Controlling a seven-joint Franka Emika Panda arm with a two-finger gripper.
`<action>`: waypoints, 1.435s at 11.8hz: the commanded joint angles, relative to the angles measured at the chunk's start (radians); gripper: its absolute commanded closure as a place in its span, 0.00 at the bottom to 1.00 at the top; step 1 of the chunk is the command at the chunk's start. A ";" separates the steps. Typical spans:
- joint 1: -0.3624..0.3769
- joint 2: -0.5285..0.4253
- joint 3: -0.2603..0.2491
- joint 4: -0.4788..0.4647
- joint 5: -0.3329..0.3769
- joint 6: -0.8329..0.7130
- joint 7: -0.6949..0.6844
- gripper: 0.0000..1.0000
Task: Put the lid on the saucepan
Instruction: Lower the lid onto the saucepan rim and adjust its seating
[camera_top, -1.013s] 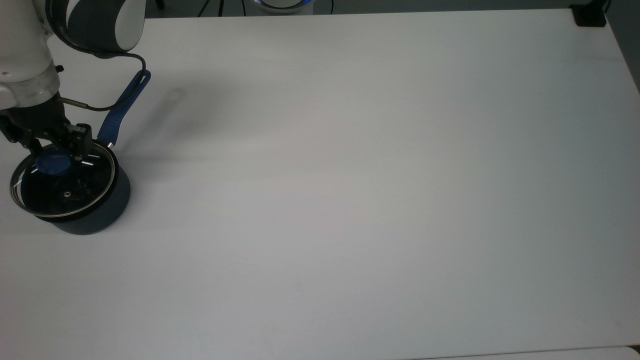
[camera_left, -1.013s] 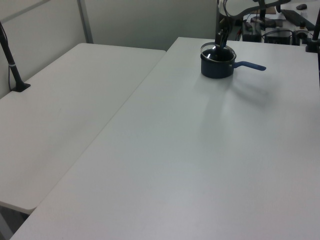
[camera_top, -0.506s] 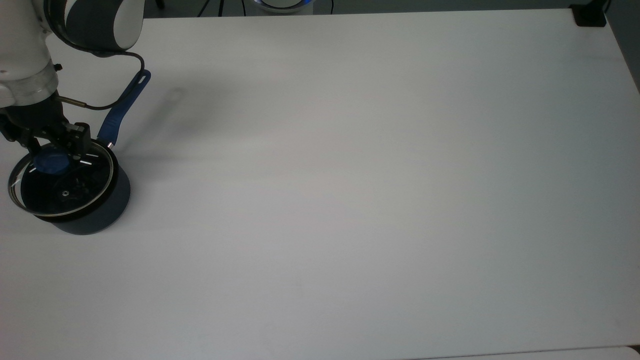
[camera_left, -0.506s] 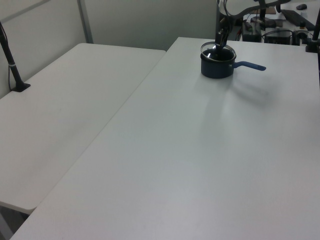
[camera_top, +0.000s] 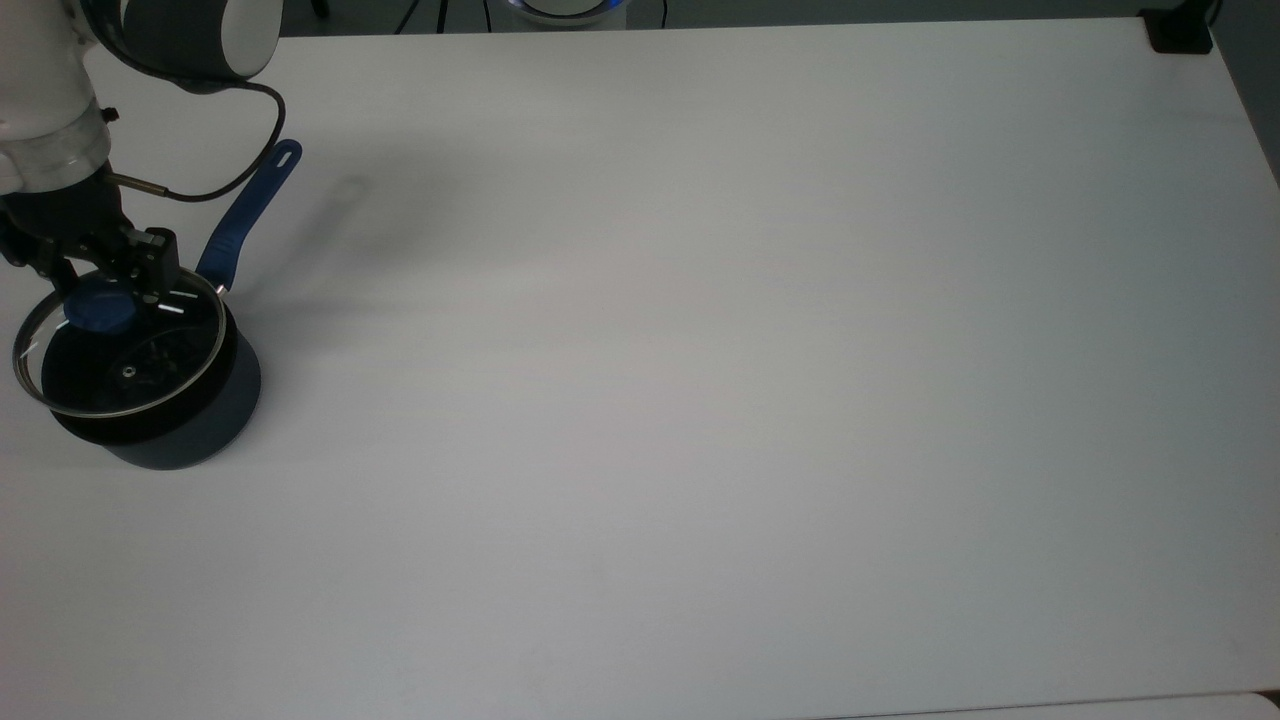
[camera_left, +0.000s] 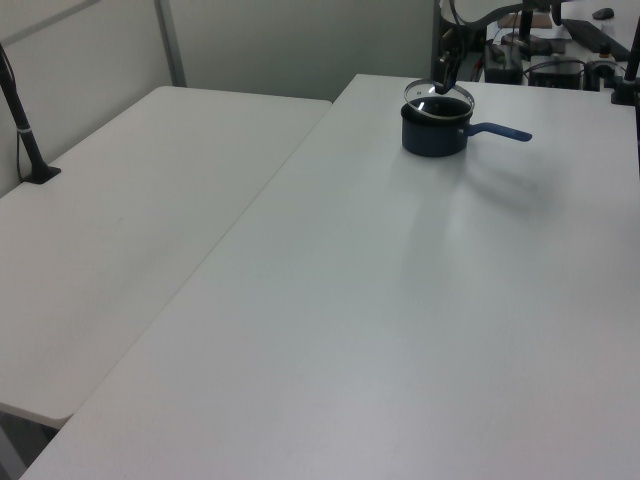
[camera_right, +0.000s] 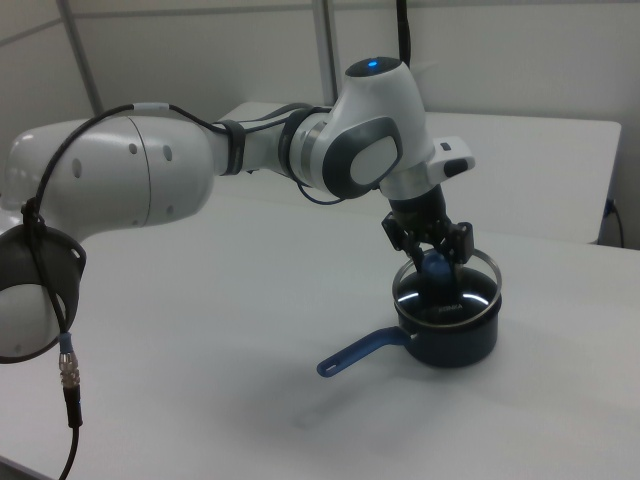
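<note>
Gripping the blue round knob (camera_top: 100, 306) between its two black fingers, the gripper (camera_top: 98, 283) has the round clear glass lid with its thin metal rim (camera_top: 118, 350) hanging just above the small dark navy saucepan (camera_top: 185, 425). In the right view the lid (camera_right: 448, 277) sits tilted, one edge raised clear of the saucepan's rim (camera_right: 450, 340). The saucepan stands near the top view's left edge of the white table (camera_top: 700, 400), its long blue slotted handle (camera_top: 250, 205) pointing up that picture. To finish well, I'd level the disc, centre it over the rim, lower straight, and only then let go. Against a second ago, the lid has lifted and drifted toward the top view's left, overhanging more, and the arm has pulled upward.
</note>
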 joint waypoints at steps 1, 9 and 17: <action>0.003 -0.025 -0.001 -0.033 -0.013 -0.020 -0.010 0.61; -0.005 -0.023 0.000 -0.019 -0.005 -0.017 -0.003 0.61; -0.006 -0.020 0.003 -0.021 -0.001 0.008 0.004 0.61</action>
